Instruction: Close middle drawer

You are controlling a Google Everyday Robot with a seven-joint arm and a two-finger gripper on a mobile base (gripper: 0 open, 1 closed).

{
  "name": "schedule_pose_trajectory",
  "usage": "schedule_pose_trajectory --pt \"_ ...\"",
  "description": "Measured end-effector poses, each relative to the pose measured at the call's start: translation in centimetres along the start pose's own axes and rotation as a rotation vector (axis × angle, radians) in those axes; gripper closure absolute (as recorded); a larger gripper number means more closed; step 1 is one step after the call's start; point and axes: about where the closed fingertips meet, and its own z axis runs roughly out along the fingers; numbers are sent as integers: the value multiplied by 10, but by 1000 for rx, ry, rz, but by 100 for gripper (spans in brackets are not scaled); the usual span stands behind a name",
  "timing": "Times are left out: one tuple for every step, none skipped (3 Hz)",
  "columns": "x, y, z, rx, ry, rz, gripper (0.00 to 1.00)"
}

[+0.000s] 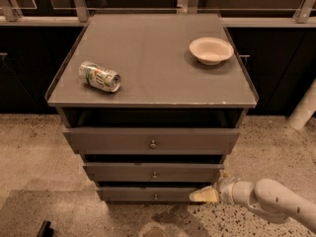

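The grey cabinet has three drawers, all pulled out a little. The middle drawer (123, 172) is the second one, with a low flat front and a small round knob (154, 175). It stands out further than the cabinet top, between the taller top drawer (108, 141) and the bottom drawer (133, 194). My gripper (203, 196) comes in from the lower right on a white arm (269, 201). It is low, at the right end of the bottom drawer's front, just below the middle drawer's right corner.
On the cabinet top (158, 63) a crushed can (99, 76) lies at the left and a white bowl (211, 50) stands at the back right. Speckled floor (39, 157) surrounds the cabinet. Dark cupboards run along the back. A white post (303, 107) stands at the right.
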Motion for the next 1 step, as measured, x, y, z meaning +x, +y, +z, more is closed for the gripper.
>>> schedule_pose_trajectory --pt "0 0 0 0 0 0 0"
